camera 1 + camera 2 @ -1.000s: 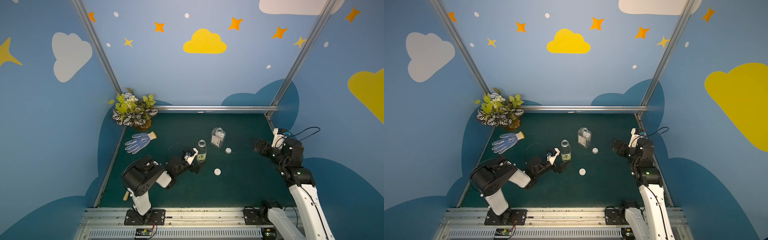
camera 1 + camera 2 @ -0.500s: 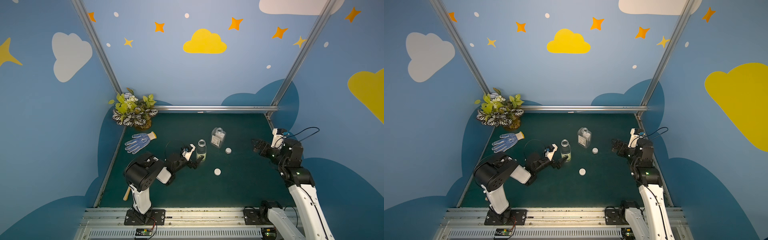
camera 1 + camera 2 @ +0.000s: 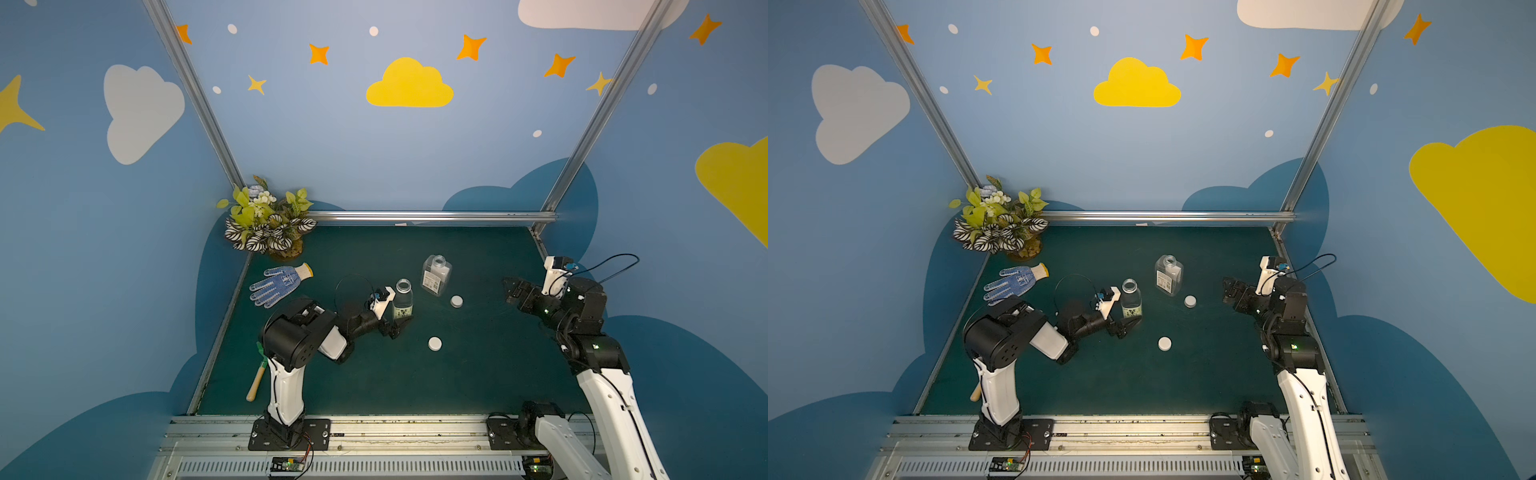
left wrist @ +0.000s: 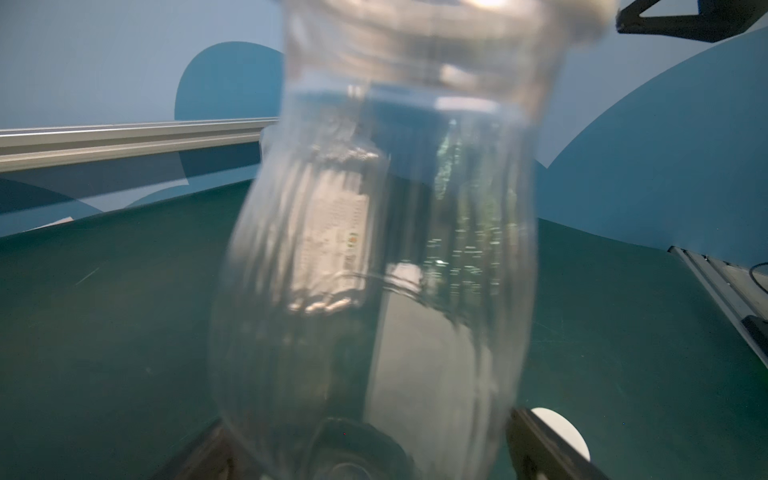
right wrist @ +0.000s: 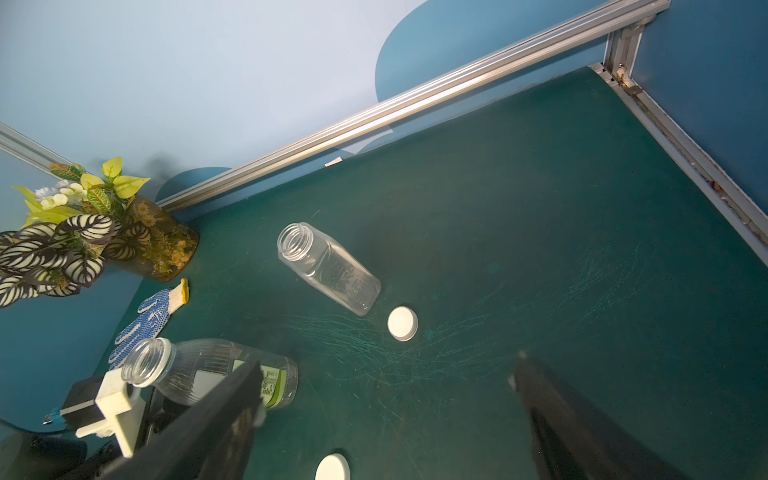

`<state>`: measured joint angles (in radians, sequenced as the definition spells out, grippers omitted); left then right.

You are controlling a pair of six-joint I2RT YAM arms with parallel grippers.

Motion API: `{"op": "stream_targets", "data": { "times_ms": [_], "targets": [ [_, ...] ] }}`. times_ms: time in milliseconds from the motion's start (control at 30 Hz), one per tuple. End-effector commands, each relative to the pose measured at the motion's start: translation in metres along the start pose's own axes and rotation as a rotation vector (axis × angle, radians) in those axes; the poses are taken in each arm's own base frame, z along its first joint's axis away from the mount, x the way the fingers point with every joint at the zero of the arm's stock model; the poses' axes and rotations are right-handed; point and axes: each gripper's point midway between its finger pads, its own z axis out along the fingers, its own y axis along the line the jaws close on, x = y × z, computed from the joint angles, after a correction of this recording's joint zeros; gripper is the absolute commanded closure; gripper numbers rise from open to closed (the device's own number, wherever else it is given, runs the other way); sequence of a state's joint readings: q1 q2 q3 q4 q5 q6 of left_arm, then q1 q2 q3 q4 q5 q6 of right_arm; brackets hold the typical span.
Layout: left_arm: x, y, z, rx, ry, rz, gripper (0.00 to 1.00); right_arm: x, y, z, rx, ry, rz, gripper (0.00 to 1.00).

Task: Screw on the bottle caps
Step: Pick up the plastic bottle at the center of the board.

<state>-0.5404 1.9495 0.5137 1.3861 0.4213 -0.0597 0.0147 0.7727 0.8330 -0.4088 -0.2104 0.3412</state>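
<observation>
Now: slim bottle (image 3: 403,301), square bottle (image 3: 436,276) empty, uncapped; left pincer (image 3: 401,327), right pincer (image 3: 510,291) spread wide.

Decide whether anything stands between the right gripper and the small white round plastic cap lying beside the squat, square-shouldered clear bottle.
Nothing visible does. Only bare green mat lies between the open right gripper and the small white round plastic cap. The squat, square-shouldered clear plastic bottle stands beyond the cap, outside that path.

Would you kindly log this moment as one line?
left gripper: open, flanking slim bottle | right gripper: open, empty | far cap, near cap: loose
</observation>
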Motion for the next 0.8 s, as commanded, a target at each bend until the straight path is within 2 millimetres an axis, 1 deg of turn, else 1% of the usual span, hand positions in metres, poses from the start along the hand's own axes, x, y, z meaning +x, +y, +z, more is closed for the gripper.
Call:
{"op": "stream_targets", "data": {
  "times_ms": [0, 167, 267, 333, 400, 433, 533, 633, 767],
  "targets": [
    [-0.006, -0.006, 0.002, 0.034, -0.019, 0.013, 0.02, -0.005, 0.005, -0.001, -0.027, -0.027, -0.024, 0.02],
    [-0.012, -0.011, -0.003, 0.023, -0.029, 0.032, 0.03, -0.004, 0.005, -0.001, -0.028, -0.027, -0.018, 0.02],
    [-0.009, -0.015, -0.005, 0.016, -0.022, 0.043, 0.06, -0.003, 0.005, 0.000, -0.032, -0.026, -0.016, 0.02],
    [-0.006, -0.016, -0.005, 0.010, -0.013, 0.044, 0.08, -0.003, 0.005, -0.001, -0.032, -0.027, -0.018, 0.02],
    [-0.003, -0.016, -0.006, 0.004, -0.007, 0.041, 0.13, -0.002, 0.005, -0.001, -0.029, -0.023, -0.018, 0.02],
    [-0.001, -0.016, -0.005, 0.002, -0.003, 0.040, 0.14, -0.002, 0.005, -0.001, -0.029, -0.020, -0.020, 0.02],
    [0.004, -0.011, -0.005, -0.032, 0.008, 0.036, 0.18, -0.001, 0.004, -0.001, -0.026, -0.018, -0.022, 0.02],
    [0.006, -0.008, -0.005, -0.045, 0.012, 0.034, 0.24, -0.001, 0.005, -0.001, -0.028, -0.016, -0.022, 0.02],
    [0.006, -0.012, -0.007, -0.034, 0.013, 0.039, 0.26, 0.000, 0.004, -0.001, -0.024, -0.014, -0.026, 0.02]
  ]
}}
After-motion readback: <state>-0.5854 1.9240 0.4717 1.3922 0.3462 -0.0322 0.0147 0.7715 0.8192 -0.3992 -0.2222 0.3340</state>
